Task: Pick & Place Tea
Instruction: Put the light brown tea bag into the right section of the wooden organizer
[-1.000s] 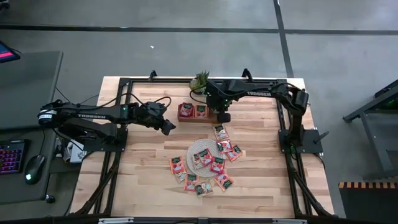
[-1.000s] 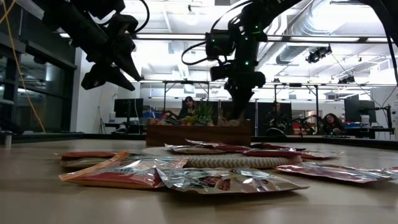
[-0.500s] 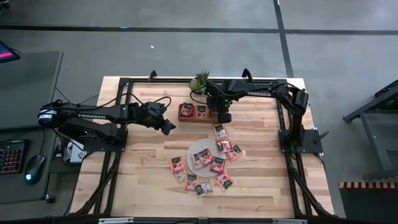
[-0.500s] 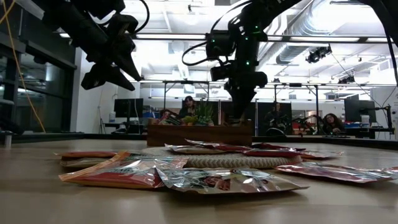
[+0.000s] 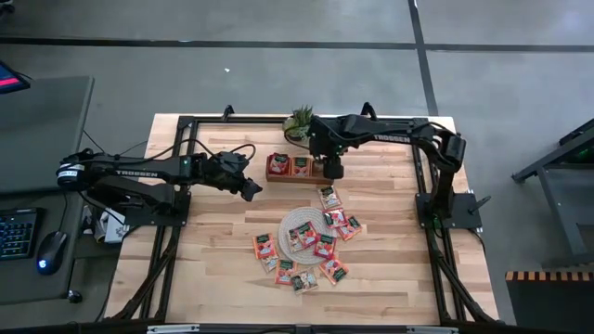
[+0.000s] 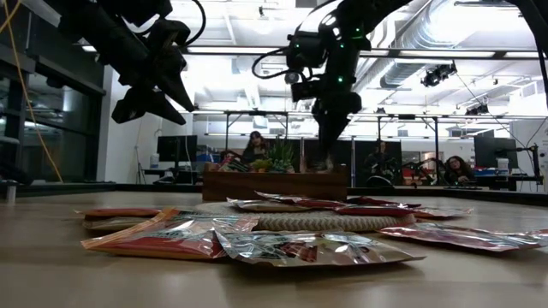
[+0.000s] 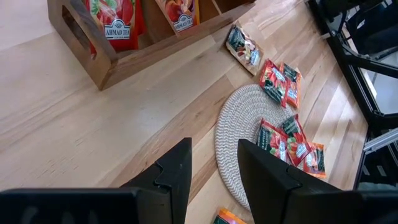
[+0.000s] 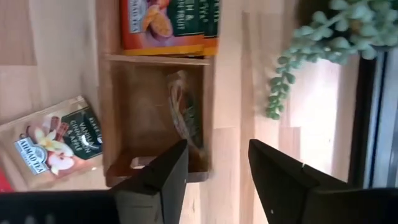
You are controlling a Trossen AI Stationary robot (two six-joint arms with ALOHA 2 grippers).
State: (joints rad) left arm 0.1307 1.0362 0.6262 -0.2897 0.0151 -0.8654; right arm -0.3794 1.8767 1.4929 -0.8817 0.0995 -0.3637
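Observation:
Several orange-red tea sachets (image 5: 306, 243) lie on and around the round woven mat (image 5: 290, 223) near the table's middle. The wooden tray (image 5: 295, 176) stands beyond them, with sachets (image 5: 288, 166) in its left and middle compartments. My right gripper (image 8: 217, 171) hangs open just above the tray's right compartment. In that compartment a sachet (image 8: 185, 118) stands on its edge, tilted, clear of the fingers. My left gripper (image 5: 251, 191) hovers open over bare table left of the tray, holding nothing.
A small potted plant (image 5: 299, 121) stands just behind the tray, close to my right arm. One pale sachet (image 8: 53, 140) lies flat on the table beside the tray's near wall. Black frame rails (image 5: 186, 148) run along the table's sides. Bare wood lies left of the mat.
My right gripper has opened over the tray's right compartment and let go of a sachet, which now stands on its edge inside.

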